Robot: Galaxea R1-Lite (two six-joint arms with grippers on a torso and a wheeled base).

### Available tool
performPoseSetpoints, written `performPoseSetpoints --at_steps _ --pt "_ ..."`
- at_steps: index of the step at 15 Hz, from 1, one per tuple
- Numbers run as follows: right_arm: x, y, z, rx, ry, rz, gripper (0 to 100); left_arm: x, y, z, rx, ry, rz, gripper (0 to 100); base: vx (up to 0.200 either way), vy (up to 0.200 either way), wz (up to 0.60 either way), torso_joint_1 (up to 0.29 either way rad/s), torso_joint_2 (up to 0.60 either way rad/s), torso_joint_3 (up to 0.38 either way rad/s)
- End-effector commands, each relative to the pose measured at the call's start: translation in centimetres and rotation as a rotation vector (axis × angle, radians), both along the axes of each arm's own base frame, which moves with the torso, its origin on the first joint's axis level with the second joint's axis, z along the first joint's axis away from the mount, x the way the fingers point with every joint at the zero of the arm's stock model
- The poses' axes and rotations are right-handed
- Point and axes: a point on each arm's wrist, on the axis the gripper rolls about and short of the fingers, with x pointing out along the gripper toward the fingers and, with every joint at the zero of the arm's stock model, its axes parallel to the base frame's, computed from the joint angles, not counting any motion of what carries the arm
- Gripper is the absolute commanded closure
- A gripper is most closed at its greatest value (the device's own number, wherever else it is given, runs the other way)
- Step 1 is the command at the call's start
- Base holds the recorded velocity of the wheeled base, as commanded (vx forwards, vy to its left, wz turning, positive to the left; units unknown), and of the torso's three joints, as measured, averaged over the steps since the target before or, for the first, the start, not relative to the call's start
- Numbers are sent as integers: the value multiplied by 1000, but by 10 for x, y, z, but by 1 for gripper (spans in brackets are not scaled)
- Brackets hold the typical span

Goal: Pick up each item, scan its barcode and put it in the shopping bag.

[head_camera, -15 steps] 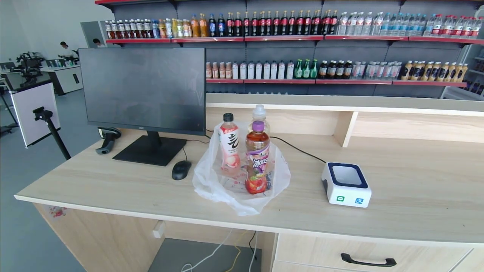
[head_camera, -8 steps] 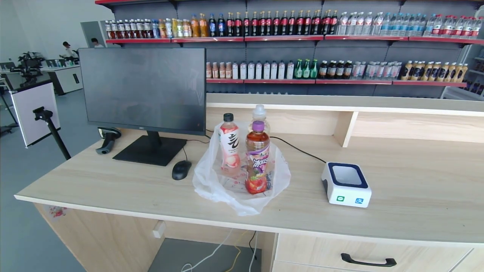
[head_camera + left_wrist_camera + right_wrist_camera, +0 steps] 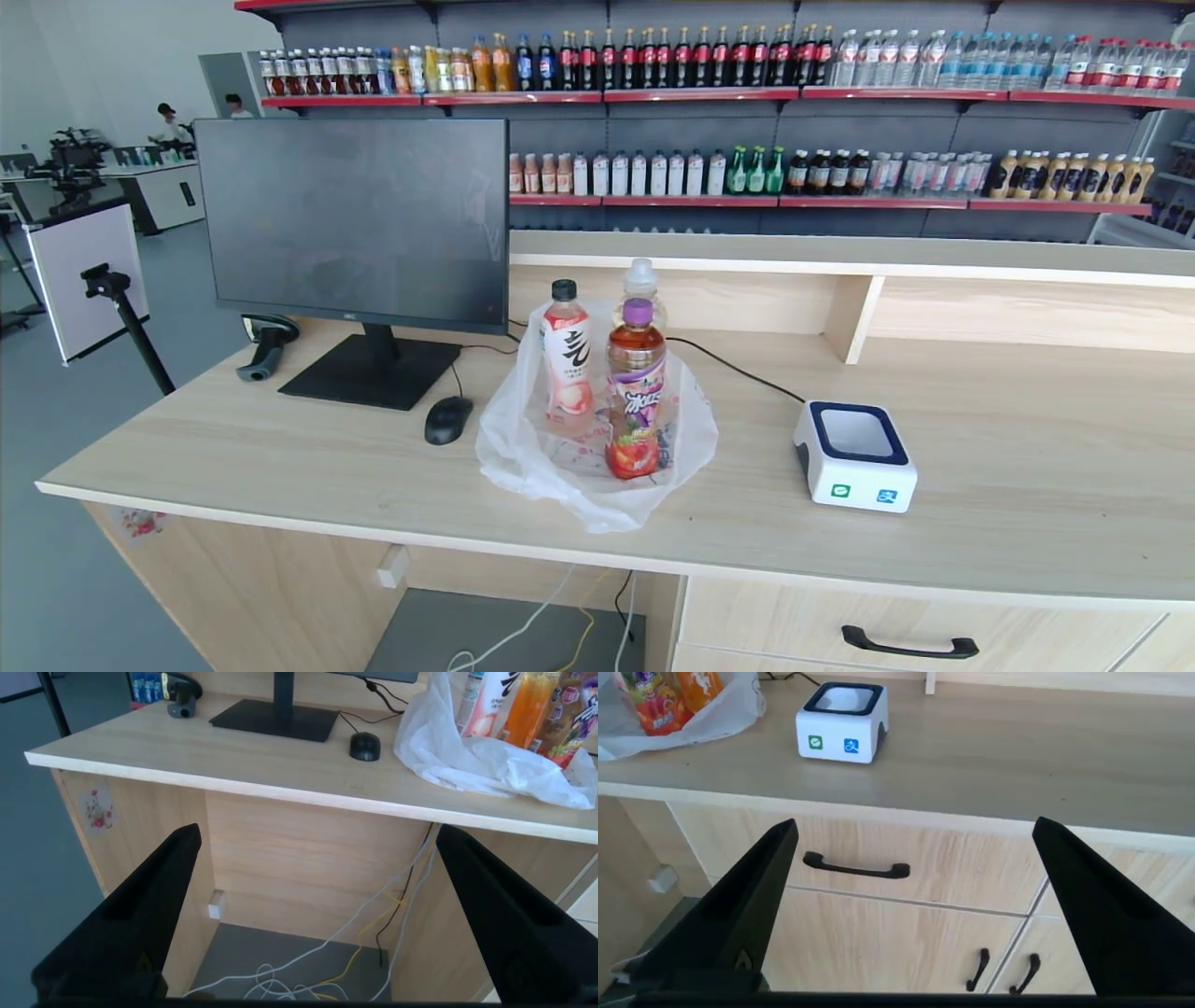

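The bag [image 3: 560, 476] lies open on the counter [image 3: 1027, 448] with three bottles upright in it: a pink bottle [image 3: 567, 359], a purple-capped bottle [image 3: 637, 392] just beside it and a white-capped bottle [image 3: 640, 278] behind. The scanner [image 3: 853, 455], with green and blue icons on its front, sits to the bag's right. The left gripper [image 3: 318, 835] and right gripper [image 3: 915, 826] hang low, facing the counter's front. Both have their jaws wide and hold nothing.

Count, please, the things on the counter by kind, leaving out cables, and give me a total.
Bottles: 3 (black-capped bottle, purple-capped bottle, white-capped bottle)
Shopping bag: 1
Scanner box: 1
Monitor: 1
Mouse: 1
Handheld scanner: 1
Total: 8
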Motion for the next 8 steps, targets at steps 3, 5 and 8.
performPoseSetpoints --at_steps 3,5,8 --pt "-2 0 -1 -1 -20 -3 0 0 0 0 -3 0 2 0 -200 0 0 9 4 4" --pt "-1 0 -2 -3 -19 -2 0 0 0 0 -3 0 2 0 -200 0 -300 7 2 0" --pt "-1 0 -2 -1 -19 -2 0 0 0 0 -2 0 2 0 -200 0 -600 -4 1 1"
